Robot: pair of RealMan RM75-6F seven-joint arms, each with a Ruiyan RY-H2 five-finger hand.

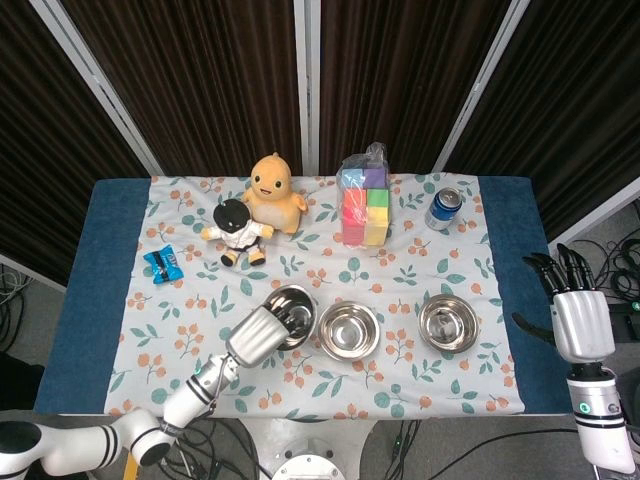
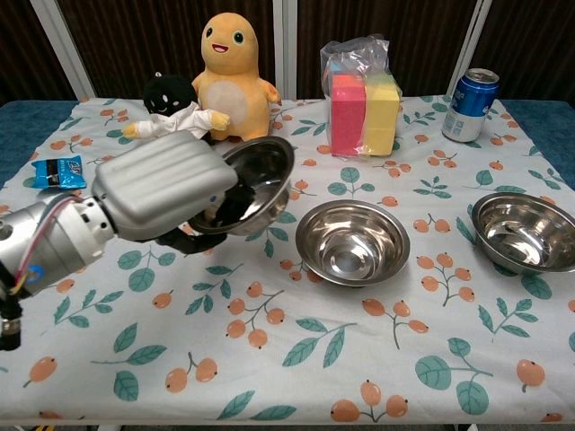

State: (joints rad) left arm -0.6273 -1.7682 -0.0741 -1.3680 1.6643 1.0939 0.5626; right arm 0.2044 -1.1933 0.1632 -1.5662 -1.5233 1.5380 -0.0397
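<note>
I count three steel bowls: one tilted and lifted off the cloth in the grasp of my left hand [image 2: 166, 193], this held bowl [image 2: 256, 180] hanging just left of the middle bowl [image 2: 352, 241], with the right bowl [image 2: 526, 231] well apart. My right hand [image 1: 578, 318] hangs released, fingers spread, off the right end of the blue table [image 1: 105, 260], whose leaf-and-berry tablecloth [image 2: 296, 350] faces dark curtains. At the back sit two plush toys, one orange [image 2: 231, 76] and one black [image 2: 177, 121], one bag of coloured blocks [image 2: 364, 99], one blue can [image 2: 471, 104] and one blue snack packet [image 2: 57, 171].

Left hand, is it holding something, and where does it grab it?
Yes: the left hand holds a bowl by its near rim, tilted. The right hand holds nothing.
</note>
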